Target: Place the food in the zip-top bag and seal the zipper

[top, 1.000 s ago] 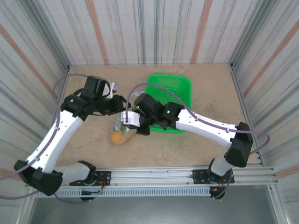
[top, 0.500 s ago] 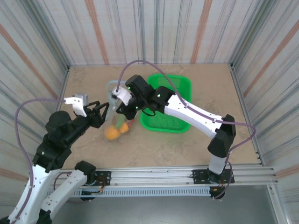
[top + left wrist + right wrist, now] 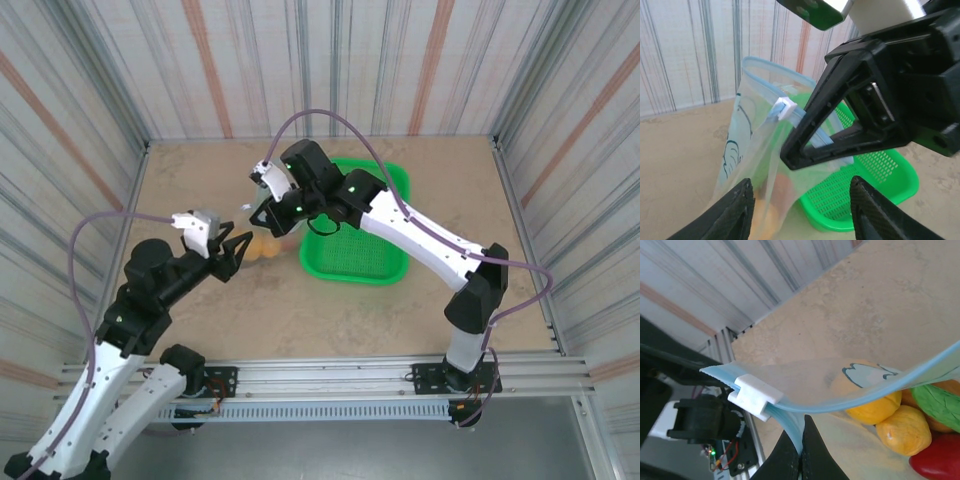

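The zip-top bag (image 3: 747,150) hangs clear and floppy from its mouth edge, with my right gripper (image 3: 801,452) shut on that edge just below the white slider (image 3: 755,396). The zipper (image 3: 850,404) is a light-blue strip, and in the left wrist view the zipper (image 3: 760,80) loops apart at the mouth. The food (image 3: 872,409) lies in the bag's bottom: yellow pieces, a green piece (image 3: 940,405) and a red one (image 3: 935,462). My left gripper (image 3: 802,210) is open, its fingers either side of the bag's lower part without touching it. From above, the left gripper (image 3: 236,250) sits just left of the bag (image 3: 268,240), under the right gripper (image 3: 260,213).
The green mesh basket (image 3: 370,255) stands right of the bag, directly behind it from the left wrist (image 3: 870,185). Striped walls enclose the beige table on three sides. The aluminium rail (image 3: 330,375) with the arm bases runs along the near edge.
My right gripper has lifted the bag up and toward the back, so the food hangs higher. My left arm has swung its open gripper right, close to the bag.
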Robot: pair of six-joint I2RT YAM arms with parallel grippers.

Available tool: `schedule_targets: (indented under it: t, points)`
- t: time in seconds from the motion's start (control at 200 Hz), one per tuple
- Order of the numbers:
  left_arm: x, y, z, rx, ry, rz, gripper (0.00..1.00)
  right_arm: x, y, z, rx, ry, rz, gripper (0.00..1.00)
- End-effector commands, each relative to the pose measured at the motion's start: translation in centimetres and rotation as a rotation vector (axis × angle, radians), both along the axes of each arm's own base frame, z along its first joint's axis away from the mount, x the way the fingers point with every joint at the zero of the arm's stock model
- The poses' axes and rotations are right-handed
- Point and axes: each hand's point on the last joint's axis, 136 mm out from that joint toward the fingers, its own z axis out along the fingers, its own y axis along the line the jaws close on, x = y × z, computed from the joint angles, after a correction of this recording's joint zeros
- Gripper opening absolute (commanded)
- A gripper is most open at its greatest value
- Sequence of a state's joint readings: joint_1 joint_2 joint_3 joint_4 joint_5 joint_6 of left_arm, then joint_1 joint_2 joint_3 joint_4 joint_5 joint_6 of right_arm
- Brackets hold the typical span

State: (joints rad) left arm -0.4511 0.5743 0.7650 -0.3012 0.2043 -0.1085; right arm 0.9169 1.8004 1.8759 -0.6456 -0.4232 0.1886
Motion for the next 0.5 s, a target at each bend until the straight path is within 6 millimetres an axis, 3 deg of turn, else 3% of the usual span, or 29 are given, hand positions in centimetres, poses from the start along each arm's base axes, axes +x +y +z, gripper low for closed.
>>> schedule_targets:
  t: [0.0,0.105,0.27,0.491]
  points:
    - [0.6,-0.6,-0.2,0.03,-0.053,-0.039,0.49,-2.0,-0.7,-0.7,-0.022,0.003,0.082,0.0]
    - [0.6,-0.2,-0.8,0.035,-0.049,-0.032,0.41,-2.5,-0.9,-1.0,-0.016,-0.021,0.108,0.0]
    - [-0.5,-0.1,-1.4,0.03,-0.104,-0.057,0.4,-2.6,-1.0,-1.2,0.003,-0.045,0.117,0.0]
    - [-1.2,-0.7,-2.5,-0.004,-0.128,-0.103,0.28,-2.9,-0.9,-1.1,0.027,-0.031,0.136,0.0]
